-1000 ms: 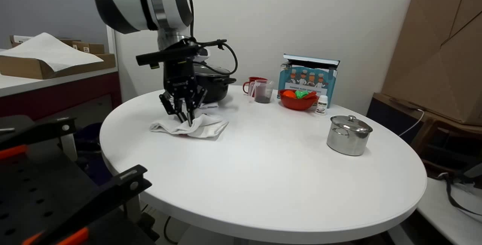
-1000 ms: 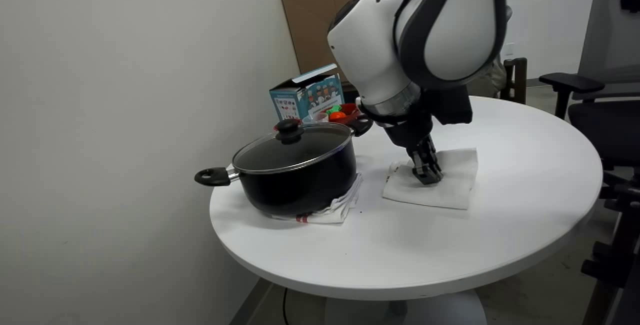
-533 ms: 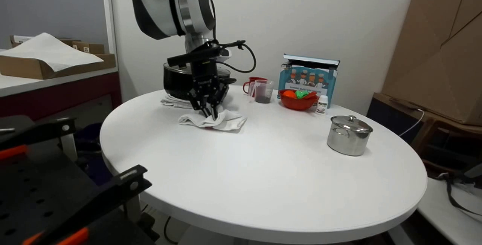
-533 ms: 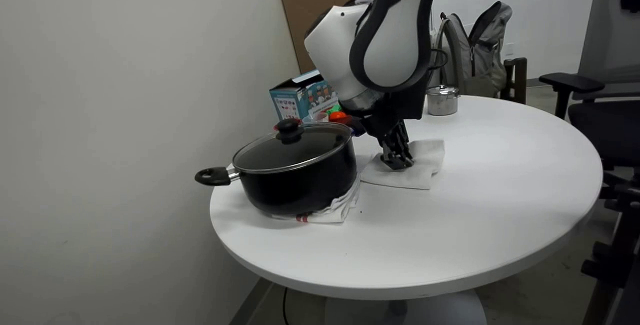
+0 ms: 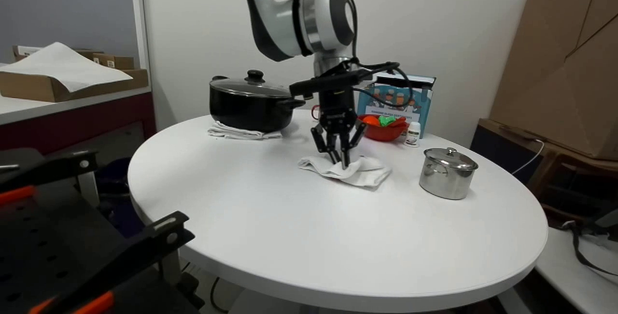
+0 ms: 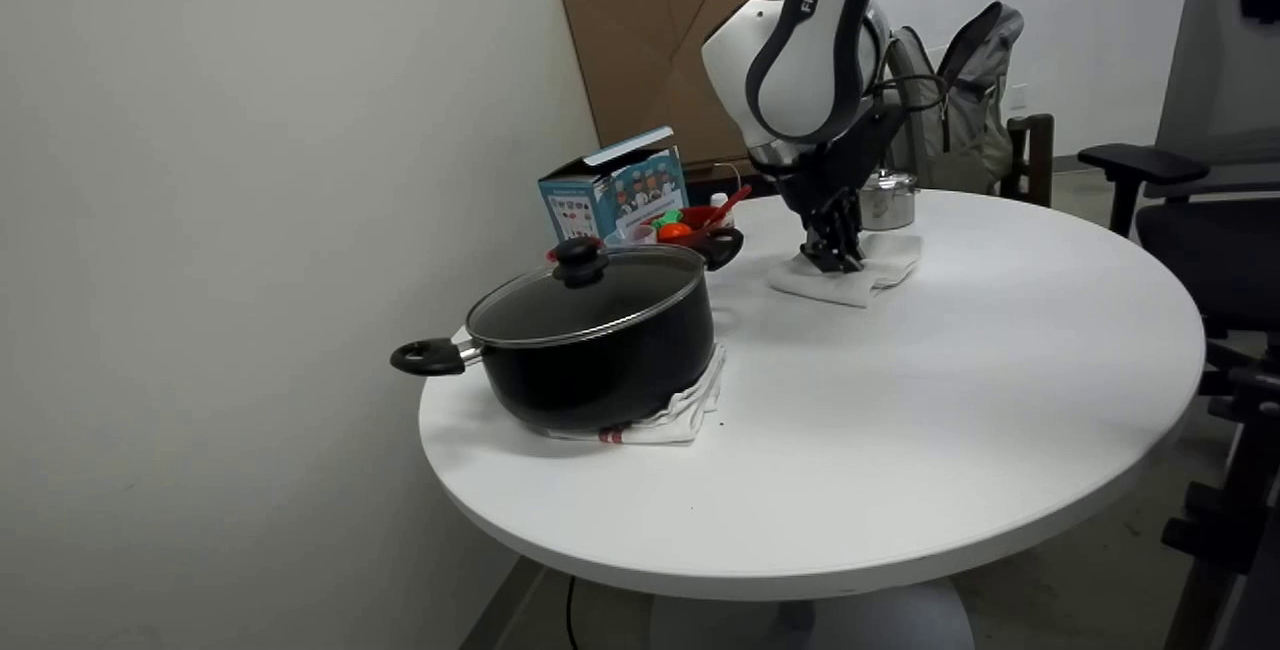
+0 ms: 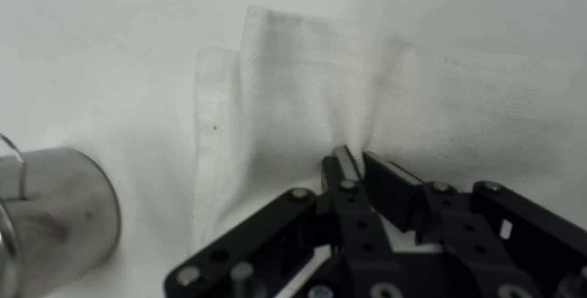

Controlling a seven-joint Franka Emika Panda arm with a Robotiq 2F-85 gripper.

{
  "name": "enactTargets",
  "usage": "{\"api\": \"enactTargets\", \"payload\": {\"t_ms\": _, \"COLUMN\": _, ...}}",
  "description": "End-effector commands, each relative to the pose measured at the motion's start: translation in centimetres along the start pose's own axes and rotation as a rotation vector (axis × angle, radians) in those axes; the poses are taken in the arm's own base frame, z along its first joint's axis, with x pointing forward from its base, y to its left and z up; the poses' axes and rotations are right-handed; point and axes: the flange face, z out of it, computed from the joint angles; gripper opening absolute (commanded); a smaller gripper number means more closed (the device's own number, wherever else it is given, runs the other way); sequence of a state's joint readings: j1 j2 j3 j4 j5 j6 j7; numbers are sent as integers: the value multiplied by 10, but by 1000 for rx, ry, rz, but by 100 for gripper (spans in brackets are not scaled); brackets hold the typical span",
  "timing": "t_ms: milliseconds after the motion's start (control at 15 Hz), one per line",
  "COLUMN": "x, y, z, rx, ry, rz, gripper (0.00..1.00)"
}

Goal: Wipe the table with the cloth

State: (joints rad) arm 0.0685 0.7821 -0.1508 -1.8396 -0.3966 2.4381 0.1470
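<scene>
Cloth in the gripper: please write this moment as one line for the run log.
task: wipe table | gripper: pinching cloth | cloth: creased, on table | steel pot: beside cloth, not touching

You are seeing 1 round black glass-lidded pot (image 5: 248, 111) standing well apart from 1 cylindrical silver-metal pot (image 5: 443, 179).

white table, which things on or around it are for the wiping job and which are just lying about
For the wiping:
gripper
white cloth, pinched in the gripper
table, the surface to wipe

Just lying about:
black pot
folded towel under that pot
steel pot
red bowl
white bottle
blue box
</scene>
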Motion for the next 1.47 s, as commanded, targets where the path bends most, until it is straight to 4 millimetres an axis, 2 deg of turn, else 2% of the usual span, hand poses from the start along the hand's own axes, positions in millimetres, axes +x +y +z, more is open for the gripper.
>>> {"api": "enactTargets", "payload": {"t_ms": 0, "x": -11, "y": 75, "z": 53, "rx": 51, "ry": -31, "rz": 114, "gripper": 2}}
{"api": "enactTargets", "payload": {"t_ms": 133, "x": -27, "y": 109, "z": 70, "rx": 60, "ry": -49, "rz": 166, "gripper": 2}}
{"api": "enactTargets", "payload": {"t_ms": 267, "x": -46, "y": 127, "z": 84, "rx": 62, "ry": -64, "rz": 176, "gripper": 2}}
{"api": "enactTargets", "payload": {"t_ms": 400, "x": -61, "y": 131, "z": 90, "rx": 63, "ry": -67, "rz": 158, "gripper": 2}}
{"api": "enactTargets", "payload": {"t_ms": 533, "x": -72, "y": 124, "z": 90, "rx": 68, "ry": -56, "rz": 123, "gripper": 2}}
{"api": "enactTargets", "payload": {"t_ms": 733, "x": -90, "y": 101, "z": 85, "rx": 62, "ry": -17, "rz": 30, "gripper": 2}}
{"api": "enactTargets", "payload": {"t_ms": 1067, "x": -125, "y": 48, "z": 71, "rx": 44, "ry": 31, "rz": -224, "gripper": 2}}
{"api": "enactTargets", "payload": {"t_ms": 1400, "x": -156, "y": -22, "z": 48, "rx": 39, "ry": 58, "rz": -458, "gripper": 2}}
